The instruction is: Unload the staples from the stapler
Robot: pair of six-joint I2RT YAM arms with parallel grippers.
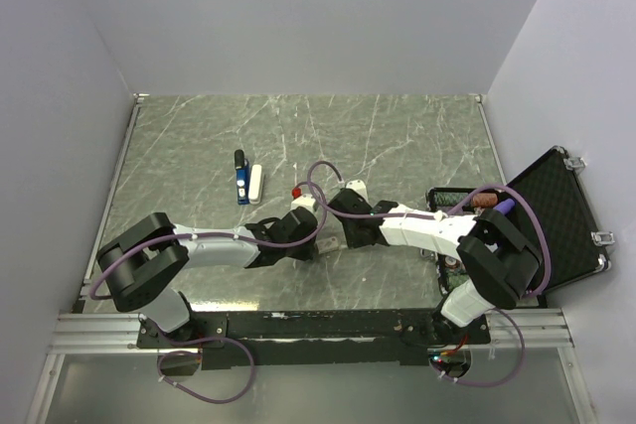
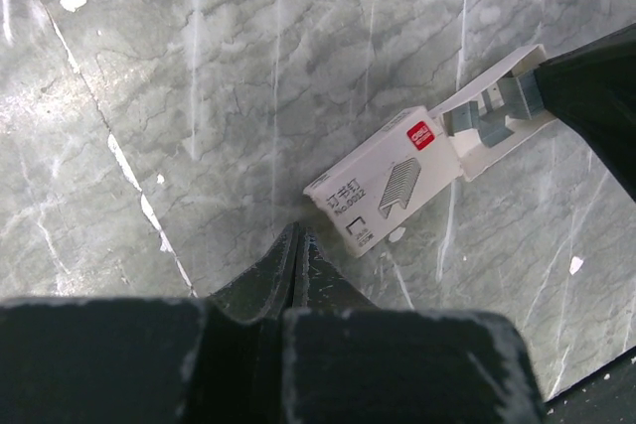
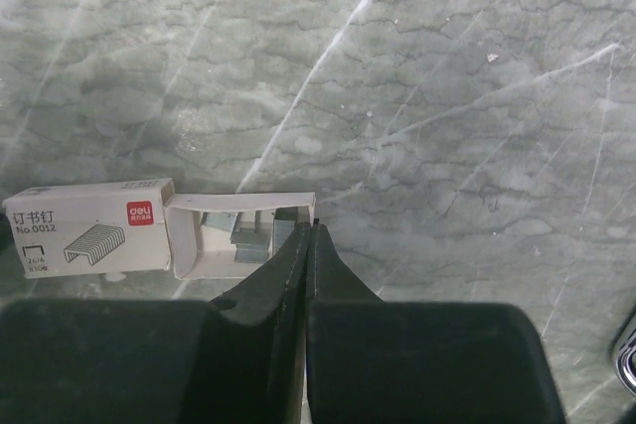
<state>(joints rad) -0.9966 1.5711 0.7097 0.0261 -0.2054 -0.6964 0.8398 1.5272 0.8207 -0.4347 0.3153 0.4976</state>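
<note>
The blue stapler with a black top lies on the marble table, left of both grippers and apart from them; it is out of both wrist views. A white staple box lies between the grippers, its drawer pulled out with staple strips inside. My right gripper is shut over the drawer's end wall; it also shows in the top view. My left gripper is shut and empty, its tip right beside the box's closed end; it also shows in the top view.
A pale grey-white bar lies right beside the stapler. An open black case with tools stands at the right table edge. Grey walls close in the table on three sides.
</note>
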